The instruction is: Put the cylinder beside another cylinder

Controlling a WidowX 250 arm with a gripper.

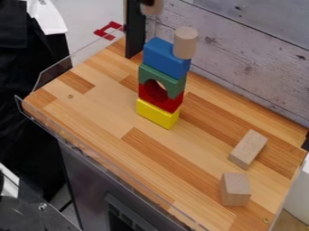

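At the top edge of the camera view, the small visible part of the black gripper (147, 2) is shut on a wooden cylinder (156, 7), mostly cut off by the edge. Below it and slightly right, a second wooden cylinder (185, 43) stands upright on the right end of a blue block (161, 56). The held cylinder is up and left of this one, with a gap between them. Under the blue block are a green arch (159, 76), a red curved block (170, 104) and a yellow block (156, 113) at the bottom.
Two loose wooden blocks, one long (248, 149) and one shorter (235, 189), lie at the right of the wooden table (102, 108). A black post (134, 34) and a plank wall (241, 58) stand behind the stack. Clear plastic edging (57, 74) borders the left.
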